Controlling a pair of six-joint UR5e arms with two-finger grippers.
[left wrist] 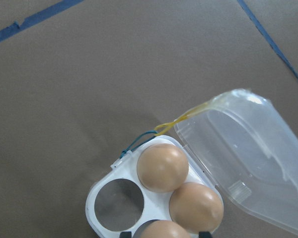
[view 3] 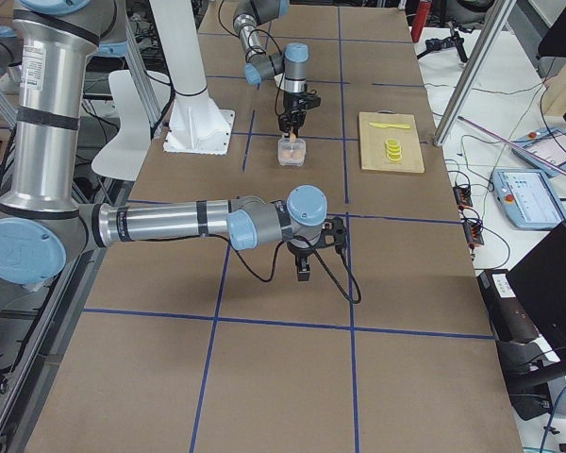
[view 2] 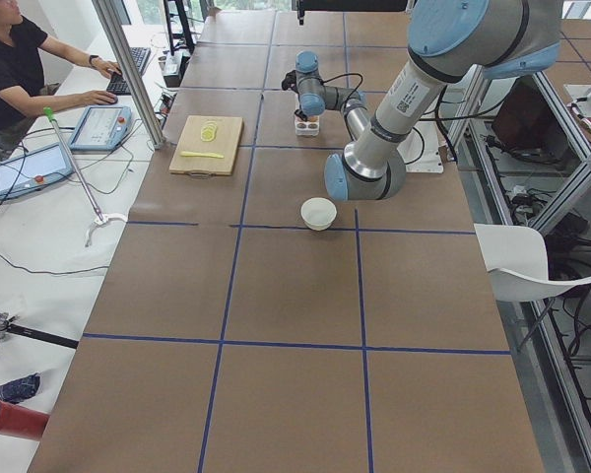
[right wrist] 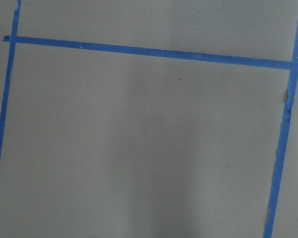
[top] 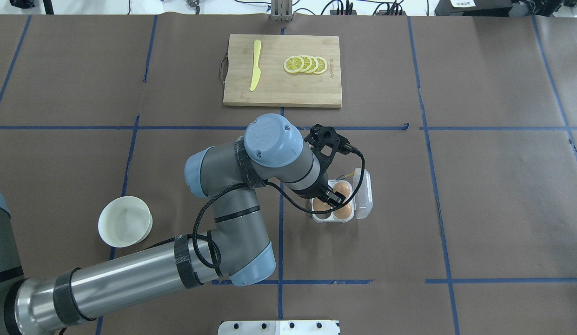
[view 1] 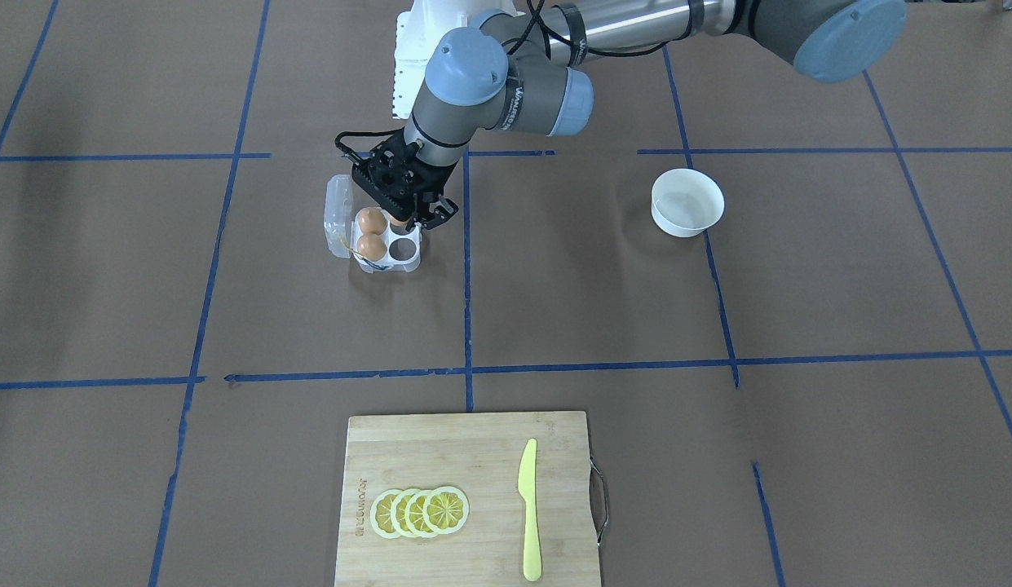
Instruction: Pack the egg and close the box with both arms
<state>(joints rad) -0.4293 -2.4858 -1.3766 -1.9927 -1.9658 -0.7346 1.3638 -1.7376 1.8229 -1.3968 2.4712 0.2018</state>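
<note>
Overhead view, left to right.

Far left: white bowl (top: 124,218), upright on the brown-papered table (top: 479,195), well apart from everything else.

Next: left arm (top: 232,218), entering at the lower left corner and reaching across the centre tape line.

Far side, middle: wooden cutting board (top: 279,90), with a yellow knife (top: 255,65) toward its left and four overlapped lemon slices (top: 306,64) toward its right.

Right of centre: left gripper (top: 329,201), pointing down into the box (top: 332,220). Clenched on the egg (top: 321,205). In the wrist view, one dark fingertip (left wrist: 125,233) at each side, close against it. Egg just above the box's lower-left cup, higher than two other eggs (top: 342,189) seated in the right-hand cups. Fourth cup (left wrist: 114,204) empty.

Further right: clear lid (top: 365,193), open, lying just beside the box. Yellow string (left wrist: 181,121) running from the box's corner to the lid's.

Right gripper (view 3: 304,269): seen only from the table's end, hanging above bare paper, well apart from the box. Released or clenched: cannot tell. Own wrist view: paper and blue tape (right wrist: 149,52) only.
</note>
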